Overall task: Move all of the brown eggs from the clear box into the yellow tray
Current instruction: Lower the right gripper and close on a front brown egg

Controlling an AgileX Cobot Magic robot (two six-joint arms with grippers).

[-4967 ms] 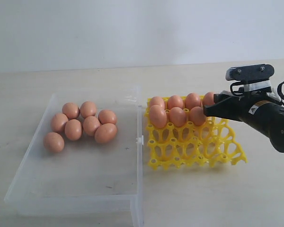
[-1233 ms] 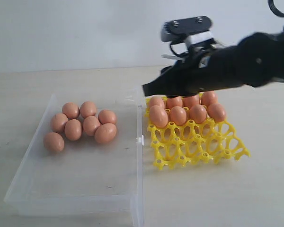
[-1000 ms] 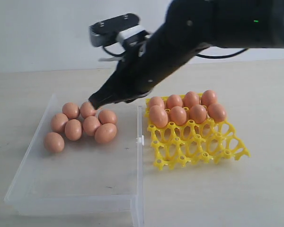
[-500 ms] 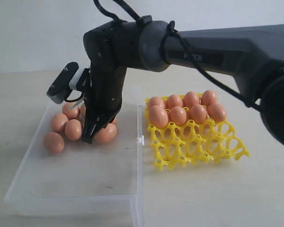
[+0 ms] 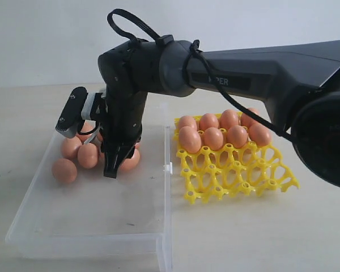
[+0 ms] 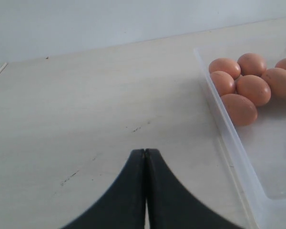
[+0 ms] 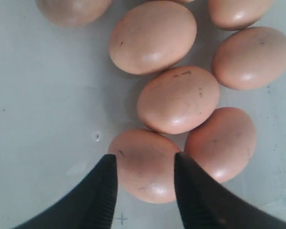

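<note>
Right gripper (image 7: pixel 144 160) is spread wide, straddling 1 brown egg (image 7: pixel 145 174) at the cluster's edge in the clear box (image 5: pixel 90 215); nothing is gripped yet. Fingers should be lowered to the egg's widest girth, then closed gently, with neighbours left undisturbed. In the yellow tray (image 5: pixel 238 181), 8 eggs are seated and the front cups are free.

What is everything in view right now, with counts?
table: one, pale beige, under everything
clear box: one, transparent, left side
yellow tray: one, yellow, right of the box
loose brown eggs: at least seven, orange-brown, clustered in the box; others may be hidden
seated brown eggs: eight, orange-brown, tray's two back rows
right gripper: one, black, open, astride one boxed egg
left gripper: one, black, shut, above bare table outside the box
</note>
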